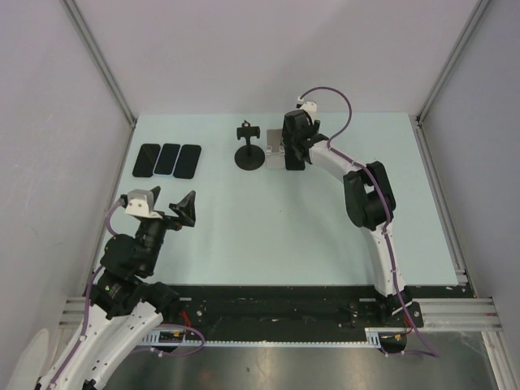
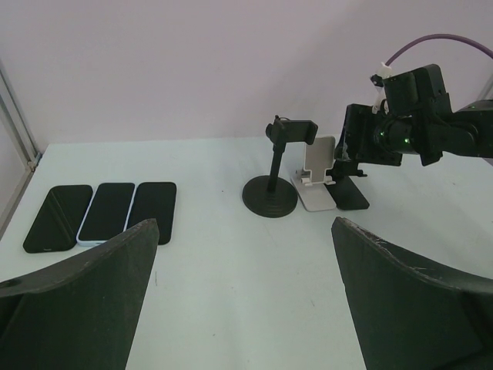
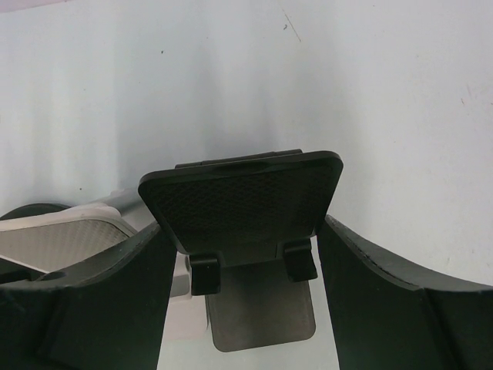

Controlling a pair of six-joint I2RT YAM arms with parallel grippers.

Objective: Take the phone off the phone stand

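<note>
A black folding phone stand [image 3: 243,196] stands at the back of the table, with a textured back plate and two small hooks; no phone shows on it. My right gripper [image 3: 243,231] is closed, with one finger on each side of that plate, and it shows in the top view [image 1: 294,154] too. Three dark phones [image 1: 167,160] lie flat side by side at the back left, also seen in the left wrist view [image 2: 108,212]. My left gripper [image 2: 243,231] is open and empty, high near the front left [image 1: 166,213].
A white folding stand [image 2: 316,181] sits just left of the black one, and a black round-base stand with a clamp [image 2: 271,193] is left of that; both hold nothing. Grey walls enclose the table [image 1: 244,236] on three sides.
</note>
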